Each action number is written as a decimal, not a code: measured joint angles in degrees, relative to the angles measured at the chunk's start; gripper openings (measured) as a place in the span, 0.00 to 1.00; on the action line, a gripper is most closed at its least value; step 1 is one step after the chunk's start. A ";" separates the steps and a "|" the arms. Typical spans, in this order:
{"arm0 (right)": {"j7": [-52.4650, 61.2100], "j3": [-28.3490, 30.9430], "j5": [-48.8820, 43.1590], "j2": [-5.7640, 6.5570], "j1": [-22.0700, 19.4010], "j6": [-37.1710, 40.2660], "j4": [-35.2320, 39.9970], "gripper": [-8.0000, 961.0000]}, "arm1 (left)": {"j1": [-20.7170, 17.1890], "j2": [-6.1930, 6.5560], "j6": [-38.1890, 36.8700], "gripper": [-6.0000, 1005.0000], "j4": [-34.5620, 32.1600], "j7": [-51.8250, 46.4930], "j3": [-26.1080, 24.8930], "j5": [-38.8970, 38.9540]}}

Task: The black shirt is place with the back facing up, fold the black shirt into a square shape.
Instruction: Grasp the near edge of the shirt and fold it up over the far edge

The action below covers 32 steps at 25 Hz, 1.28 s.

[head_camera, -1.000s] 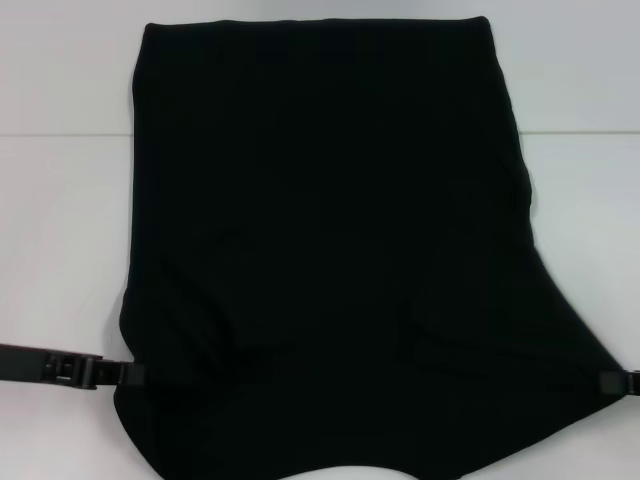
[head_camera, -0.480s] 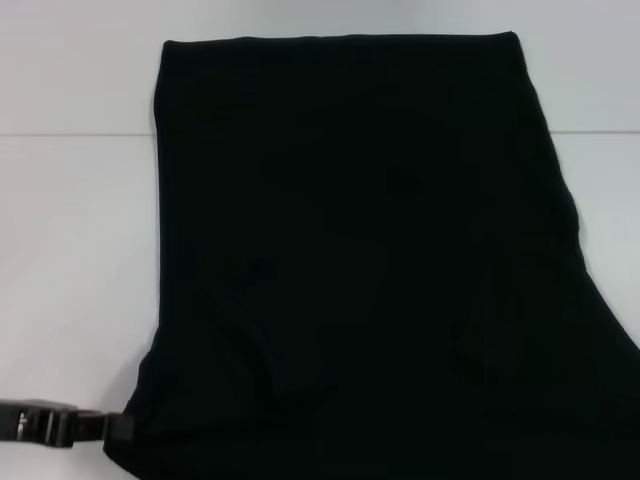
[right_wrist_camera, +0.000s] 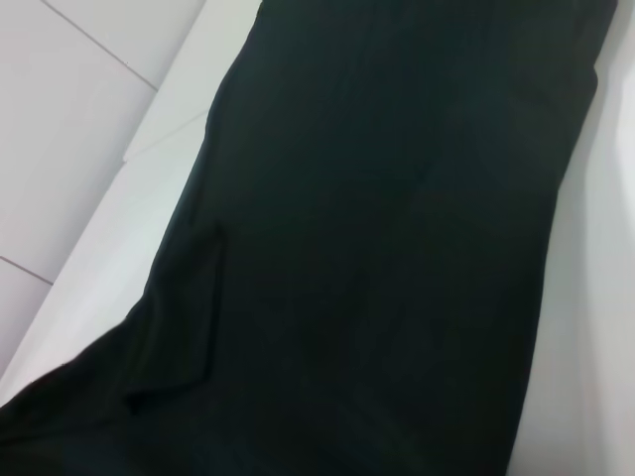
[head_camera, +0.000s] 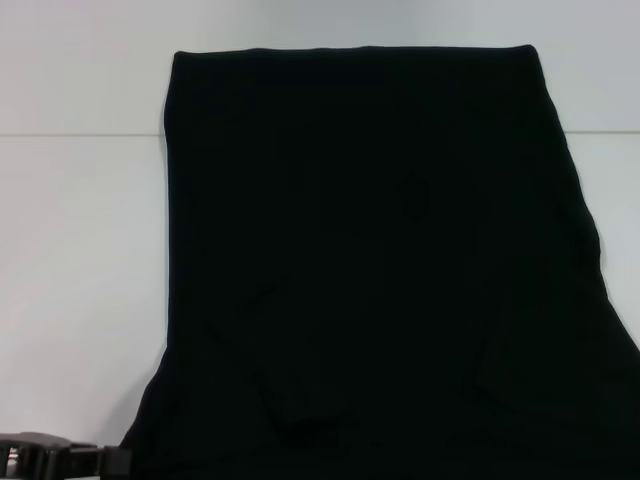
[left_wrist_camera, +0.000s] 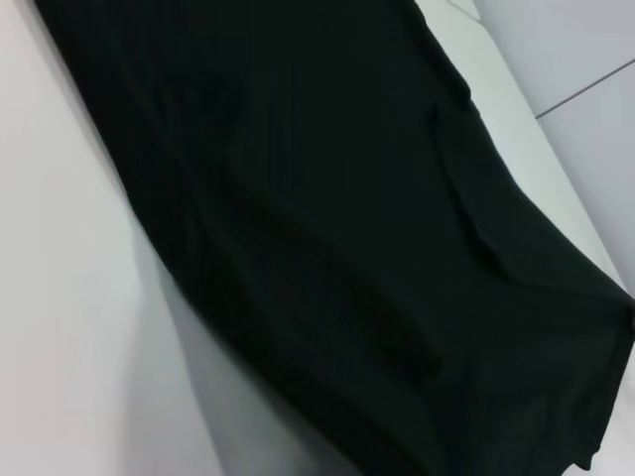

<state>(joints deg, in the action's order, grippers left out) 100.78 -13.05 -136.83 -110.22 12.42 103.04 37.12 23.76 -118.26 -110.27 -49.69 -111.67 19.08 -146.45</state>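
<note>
Black shirt (head_camera: 380,260) long axis runs away from robot; left gripper (head_camera: 110,462) at near-left corner, jaws unreadable; right gripper unseen.

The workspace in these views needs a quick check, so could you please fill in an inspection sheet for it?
Surface: white table, bare beside the cloth.
Job's things: black shirt, plain side showing, near part raised and spreading toward the camera; no lettering visible.
Clutter: nothing seen.
Grippers: left gripper at the shirt's near left corner; whether it grips the cloth cannot be told. Right gripper not in view.
Cables: nothing seen.
Surroundings: a thin seam line crosses the pale surface behind the shirt.
</note>
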 joint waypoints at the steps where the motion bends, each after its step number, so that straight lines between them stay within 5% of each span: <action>1: -0.10 0.36 0.09 0.00 0.11 0.09 0.00 0.07 | 0.20 -0.01 0.00 0.02 0.07 0.01 0.01 0.20; 9: -0.79 4.80 0.44 -0.53 6.01 0.12 -0.48 0.07 | 7.06 2.06 3.45 0.02 4.77 -0.66 -0.87 4.54; 17: 0.19 8.20 5.44 -1.30 17.21 -7.44 -1.28 0.07 | 17.53 4.54 18.09 0.02 12.79 -1.15 -1.41 8.46; 25: 1.91 5.98 6.90 -1.00 25.20 -23.49 -5.95 0.07 | 22.92 4.63 36.26 0.02 15.42 0.12 -0.97 11.43; 32: 3.14 3.23 7.09 -2.25 30.83 -40.34 -10.40 0.07 | 26.61 3.50 52.97 0.02 21.08 7.08 -0.83 13.92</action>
<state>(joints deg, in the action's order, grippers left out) 103.91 -9.82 -129.73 -112.47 43.26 62.70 26.72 50.37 -114.75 -57.30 -28.61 -104.58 18.25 -132.52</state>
